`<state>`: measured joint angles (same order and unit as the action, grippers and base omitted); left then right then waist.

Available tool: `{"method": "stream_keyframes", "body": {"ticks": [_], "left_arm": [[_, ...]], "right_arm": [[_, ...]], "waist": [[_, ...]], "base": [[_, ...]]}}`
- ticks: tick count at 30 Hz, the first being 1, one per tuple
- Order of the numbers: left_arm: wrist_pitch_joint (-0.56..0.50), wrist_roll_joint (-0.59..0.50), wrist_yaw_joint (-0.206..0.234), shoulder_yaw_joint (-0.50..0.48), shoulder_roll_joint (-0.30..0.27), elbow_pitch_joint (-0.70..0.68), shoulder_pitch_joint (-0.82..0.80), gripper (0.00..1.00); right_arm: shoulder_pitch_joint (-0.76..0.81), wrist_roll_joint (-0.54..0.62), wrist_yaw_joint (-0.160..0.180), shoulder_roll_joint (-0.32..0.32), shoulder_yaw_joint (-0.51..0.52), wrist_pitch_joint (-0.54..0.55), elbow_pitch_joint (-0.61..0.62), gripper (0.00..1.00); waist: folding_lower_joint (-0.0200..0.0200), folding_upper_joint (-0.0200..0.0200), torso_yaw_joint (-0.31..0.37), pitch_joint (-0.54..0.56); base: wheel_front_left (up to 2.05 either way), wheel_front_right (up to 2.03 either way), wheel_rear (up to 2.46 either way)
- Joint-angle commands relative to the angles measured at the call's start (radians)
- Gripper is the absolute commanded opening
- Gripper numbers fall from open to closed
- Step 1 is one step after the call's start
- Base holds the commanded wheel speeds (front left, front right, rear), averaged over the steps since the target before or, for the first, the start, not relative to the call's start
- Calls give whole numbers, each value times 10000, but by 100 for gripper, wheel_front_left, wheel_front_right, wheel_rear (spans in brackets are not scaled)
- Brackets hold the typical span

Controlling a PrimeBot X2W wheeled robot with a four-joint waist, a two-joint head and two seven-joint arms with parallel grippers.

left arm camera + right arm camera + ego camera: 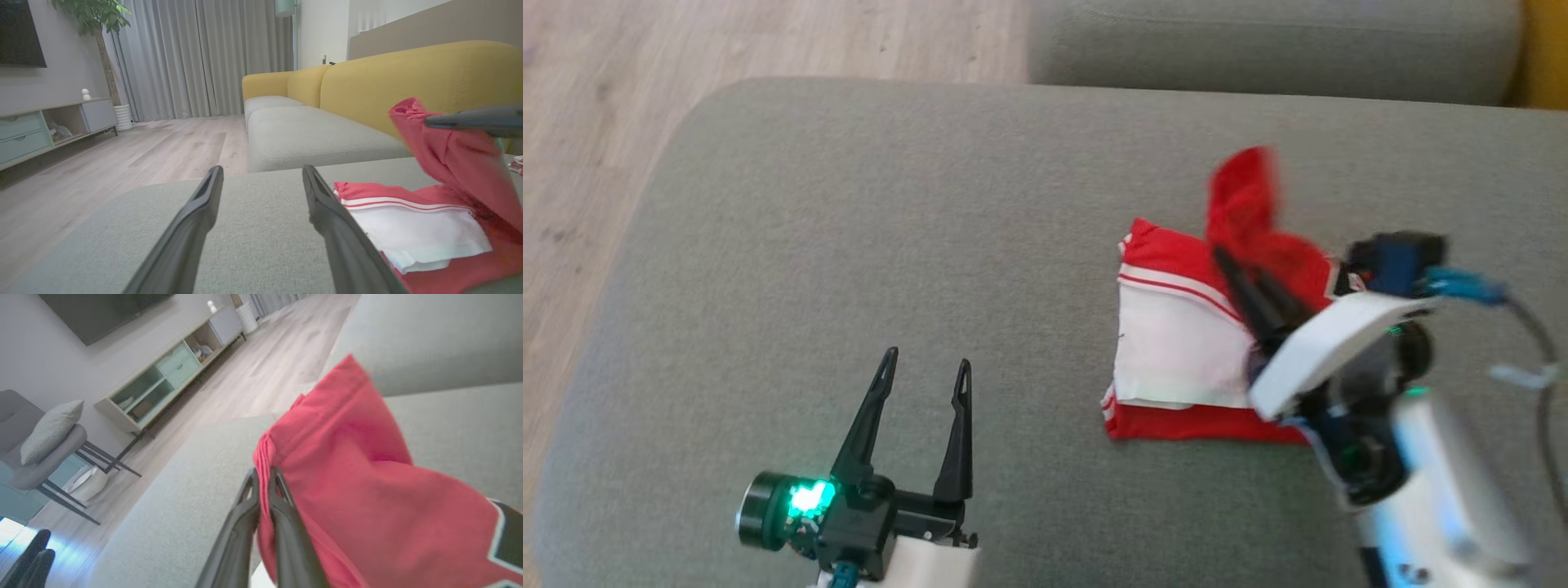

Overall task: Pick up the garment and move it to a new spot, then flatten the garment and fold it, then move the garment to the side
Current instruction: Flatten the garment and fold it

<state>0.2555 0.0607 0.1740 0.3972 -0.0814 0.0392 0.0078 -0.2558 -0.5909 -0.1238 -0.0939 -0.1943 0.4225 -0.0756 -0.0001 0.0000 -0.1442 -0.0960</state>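
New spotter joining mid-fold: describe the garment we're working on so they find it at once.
Start at the grey cushion in front of the robot; on its right half lies the garment, partly folded. Its red cloth with a white, red-striped panel stands out against the grey, and the right tool is shut on one red flap, lifted above the rest.

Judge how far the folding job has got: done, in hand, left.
Done: the red-and-white garment lies partly folded on the grey sofa cushion. In hand: the right gripper, shut on a red flap, holds it above the pile; the left gripper is open. Left: finishing the fold and moving the garment aside.
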Motion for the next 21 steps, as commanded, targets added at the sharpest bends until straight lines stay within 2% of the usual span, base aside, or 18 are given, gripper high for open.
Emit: {"method": "stream_keyframes", "body": {"ticks": [1, 5, 6, 7, 8, 14, 17, 21], "left_arm": [[62, -44, -66, -302, 129, -286, -326, 100], [63, 40, -192, -227, 198, -112, -381, 100], [63, 41, -228, -203, 211, -81, -417, 100], [63, 37, -244, -195, 222, -61, -455, 100], [63, 33, -248, -203, 231, -37, -481, 100], [63, 47, -240, -392, 261, 120, -380, 100], [63, 48, -207, -525, 268, 162, -208, 100], [63, 184, -324, -645, 277, 228, 89, 100]], "right_arm": [[-532, 239, -69, 205, -409, -399, -53, 0], [-892, 506, -69, 404, -870, -1210, -1472, 0], [-985, 527, -69, 419, -917, -1416, -1835, 3], [-1066, 342, -69, 425, -1003, -1663, -2146, 48], [-1147, 113, -69, 428, -1144, -1911, -2428, 100], [-1256, -1164, -69, 433, -1825, -3356, -3196, 100], [-1075, -920, -69, 406, -1808, -4150, -3071, 100], [-378, -466, -69, -296, -1722, -5340, -2569, 100]], "waist": [[1, 0, -211, -167], [1, 0, -526, -363], [1, 0, -595, -395], [1, 0, -672, -423], [1, 0, -724, -421], [1, 0, -764, -128], [1, 0, -574, 190], [1, 0, -225, 683]], "base": [[0, 0, 0], [0, 0, 0], [0, 0, 0], [0, 0, 0], [0, 0, 0], [0, 0, 0], [0, 0, 0], [0, 0, 0]]}}
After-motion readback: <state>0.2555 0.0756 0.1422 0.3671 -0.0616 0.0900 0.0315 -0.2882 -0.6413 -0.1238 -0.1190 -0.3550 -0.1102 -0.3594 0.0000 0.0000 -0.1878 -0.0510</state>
